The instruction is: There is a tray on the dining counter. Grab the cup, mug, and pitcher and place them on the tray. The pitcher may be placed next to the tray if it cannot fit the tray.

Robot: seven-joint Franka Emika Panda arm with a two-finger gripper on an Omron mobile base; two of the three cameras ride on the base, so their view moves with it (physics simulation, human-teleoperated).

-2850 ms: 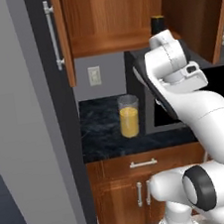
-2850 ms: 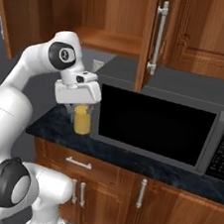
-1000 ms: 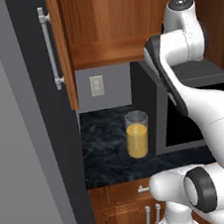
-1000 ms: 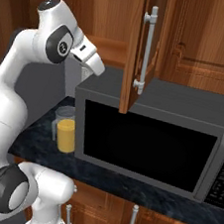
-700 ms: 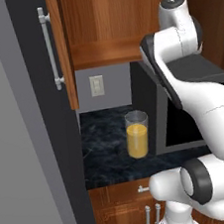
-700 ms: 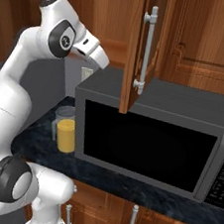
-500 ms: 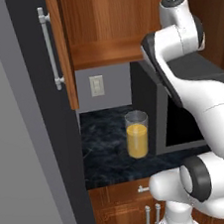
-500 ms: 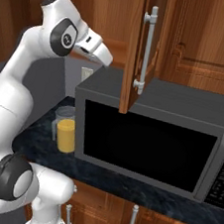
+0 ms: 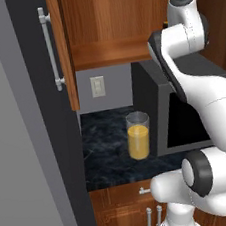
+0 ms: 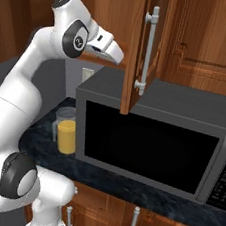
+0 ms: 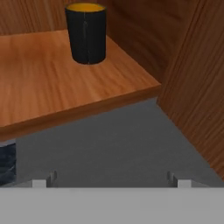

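One squat black mug (image 11: 86, 33) with an orange-yellow inside stands on a smooth wooden shelf (image 11: 48, 83); beyond the shelf's edge, the hand (image 10: 112, 52) hangs released, jaws spread.

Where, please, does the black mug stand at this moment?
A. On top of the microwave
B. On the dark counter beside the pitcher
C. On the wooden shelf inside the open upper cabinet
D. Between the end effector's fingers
C: in the hand view the mug stands upright on the wooden shelf of the cabinet, well ahead of the open end effector and untouched.
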